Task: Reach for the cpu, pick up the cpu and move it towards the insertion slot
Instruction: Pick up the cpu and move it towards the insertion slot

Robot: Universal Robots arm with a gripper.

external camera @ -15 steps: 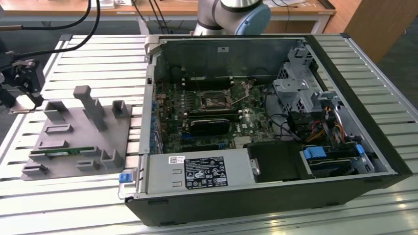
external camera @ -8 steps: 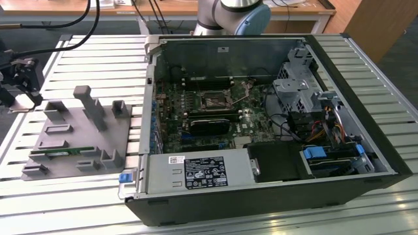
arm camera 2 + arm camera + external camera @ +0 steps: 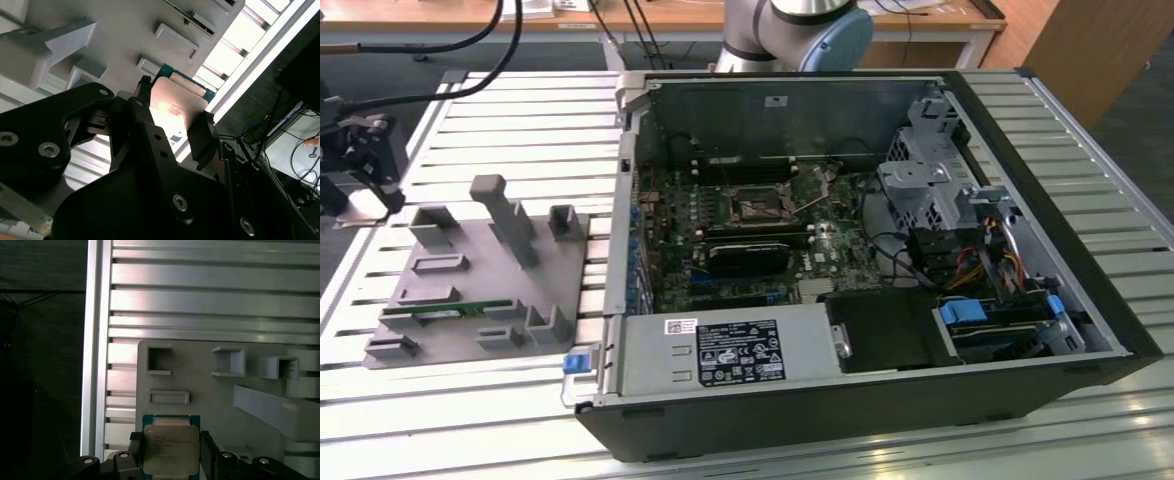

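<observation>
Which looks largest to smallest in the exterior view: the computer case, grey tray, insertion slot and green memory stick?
1. computer case
2. grey tray
3. insertion slot and green memory stick: not ranked, since the stick looks longer but much narrower.

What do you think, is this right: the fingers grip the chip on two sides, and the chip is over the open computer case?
One part is wrong. The fingers do grip the chip on two sides, but the chip is over the grey tray, not the computer case. Both wrist views show the tray behind it.
</observation>
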